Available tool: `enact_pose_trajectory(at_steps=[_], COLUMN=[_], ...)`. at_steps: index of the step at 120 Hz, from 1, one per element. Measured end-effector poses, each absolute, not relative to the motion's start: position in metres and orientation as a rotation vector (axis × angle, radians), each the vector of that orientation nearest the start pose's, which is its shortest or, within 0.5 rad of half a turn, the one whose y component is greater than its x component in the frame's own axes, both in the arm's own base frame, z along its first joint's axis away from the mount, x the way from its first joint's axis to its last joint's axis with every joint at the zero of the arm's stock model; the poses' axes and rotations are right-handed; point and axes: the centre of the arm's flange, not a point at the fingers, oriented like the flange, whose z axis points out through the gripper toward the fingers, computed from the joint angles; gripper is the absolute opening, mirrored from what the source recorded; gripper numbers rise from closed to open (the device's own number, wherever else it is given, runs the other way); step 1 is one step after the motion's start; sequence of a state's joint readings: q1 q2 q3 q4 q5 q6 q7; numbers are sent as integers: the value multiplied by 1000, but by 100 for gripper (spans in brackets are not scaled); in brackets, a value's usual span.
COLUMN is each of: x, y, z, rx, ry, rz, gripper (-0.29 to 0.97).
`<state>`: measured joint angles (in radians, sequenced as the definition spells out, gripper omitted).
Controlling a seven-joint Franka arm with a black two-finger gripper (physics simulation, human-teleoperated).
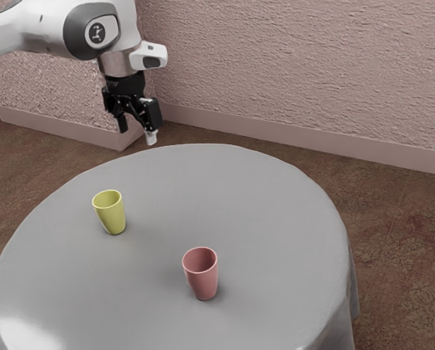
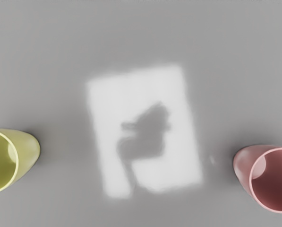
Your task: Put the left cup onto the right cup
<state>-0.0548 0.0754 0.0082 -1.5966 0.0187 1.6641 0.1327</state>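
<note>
Covering most of the exterior view: round grey bench (image 1: pixel 246 211). Hand (image 1: pixel 137 133) hangs above its far edge, fingers apart, grasping nothing. Yellow cup (image 1: pixel 109 211) stands upright toward the exterior view's left. Pink cup (image 1: pixel 200 273) stands upright nearer the front edge, well apart from it. Wrist view: hand's shadow (image 2: pixel 145 135) lies between the cups.

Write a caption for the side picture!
Gripper hovers above the table; yellow cup and pink cup stand upright, apart.
</note>
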Motion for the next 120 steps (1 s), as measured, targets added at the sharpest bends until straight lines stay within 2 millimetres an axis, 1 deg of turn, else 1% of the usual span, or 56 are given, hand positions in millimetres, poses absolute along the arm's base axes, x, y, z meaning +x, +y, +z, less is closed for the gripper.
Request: enact_pose_trajectory(at_steps=[15, 37, 66, 81, 99, 120], x=[583, 584, 584, 583, 584, 585], y=[-23, -16, -1, 11, 26, 35], z=[576, 562, 528, 510, 482, 461], rx=[-3111, -3115, -3132, -3148, -3160, -3165], ry=[278, 261, 219, 179, 134, 105], rz=[6, 18, 57, 77, 114, 117], gripper=[68, 68, 68, 68, 68, 66])
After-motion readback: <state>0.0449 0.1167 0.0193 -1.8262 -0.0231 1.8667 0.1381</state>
